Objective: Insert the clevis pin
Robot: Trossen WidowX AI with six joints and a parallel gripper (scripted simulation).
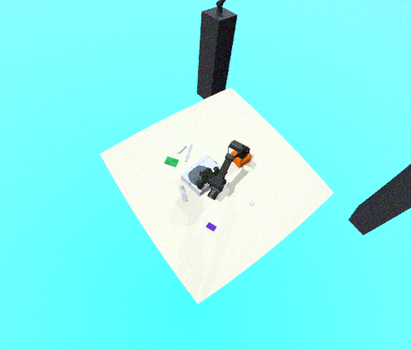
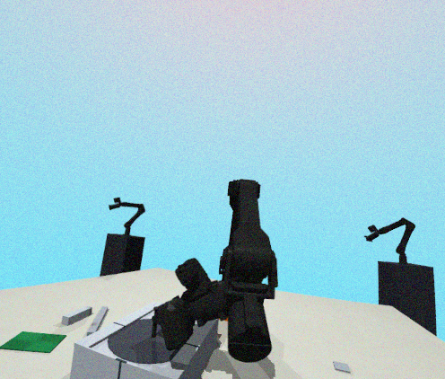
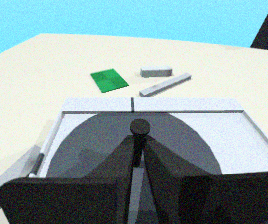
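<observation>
The wide dark grey disc (image 1: 194,176) (image 2: 127,347) (image 3: 190,145) lies flat inside the rimmed tray (image 1: 190,186) (image 2: 91,365) (image 3: 185,104). My gripper (image 3: 138,140) is shut on the dark clevis pin (image 2: 153,328) (image 3: 140,126). The pin stands about upright, its round head above the fingertips and its shank downward, over the disc's inner part. Whether its lower end touches the disc or is in a hole cannot be told. The disc's hole and the tray's pin hole are hidden behind the fingers and pin.
A green sheet (image 1: 171,162) (image 2: 32,342) (image 3: 109,81) and two grey bars (image 3: 156,71) (image 3: 165,85) lie beyond the tray. Another bar (image 1: 184,194) lies beside it. A purple piece (image 1: 211,226) and a small grey plate (image 1: 252,203) (image 2: 342,366) are farther off.
</observation>
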